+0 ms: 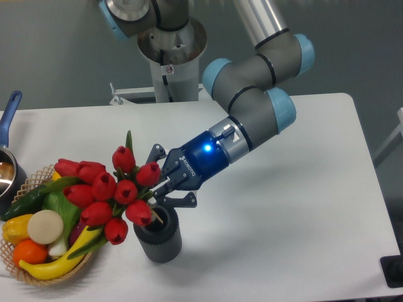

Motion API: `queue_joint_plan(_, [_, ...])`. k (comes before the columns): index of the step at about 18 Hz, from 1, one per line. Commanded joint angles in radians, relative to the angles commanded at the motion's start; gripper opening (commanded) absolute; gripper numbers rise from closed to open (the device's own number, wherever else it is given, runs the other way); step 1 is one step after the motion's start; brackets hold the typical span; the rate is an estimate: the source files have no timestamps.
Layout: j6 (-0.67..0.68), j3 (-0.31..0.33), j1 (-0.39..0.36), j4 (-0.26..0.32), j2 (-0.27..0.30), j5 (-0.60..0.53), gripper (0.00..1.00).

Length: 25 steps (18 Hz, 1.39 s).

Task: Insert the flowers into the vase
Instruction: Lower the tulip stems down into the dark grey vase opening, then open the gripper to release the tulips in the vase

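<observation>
Reading "ROBOTIQ" on pincer [165, 182] — flowers [108, 192] in vase [158, 238]

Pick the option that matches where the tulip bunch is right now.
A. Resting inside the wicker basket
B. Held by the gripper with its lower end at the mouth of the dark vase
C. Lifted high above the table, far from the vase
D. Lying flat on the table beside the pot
B: the flowers sit by the gripper, their base at the rim of the vase, with the buds leaning left over the wicker basket.
</observation>
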<state>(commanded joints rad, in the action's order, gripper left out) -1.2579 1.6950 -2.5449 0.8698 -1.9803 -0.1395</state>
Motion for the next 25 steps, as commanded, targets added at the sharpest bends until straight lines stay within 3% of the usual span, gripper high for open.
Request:
queue_joint_plan(8, [-0.04, 0.044, 0.008, -0.028, -0.029, -0.084, 0.17])
queue_joint_plan(20, [-0.112, 0.098, -0.002, -0.04, -0.061, -0.086, 0.18])
queue_joint_plan(25, [-0.135, 0.1, -0.018, -0.04, -0.066, -0.086, 0.29])
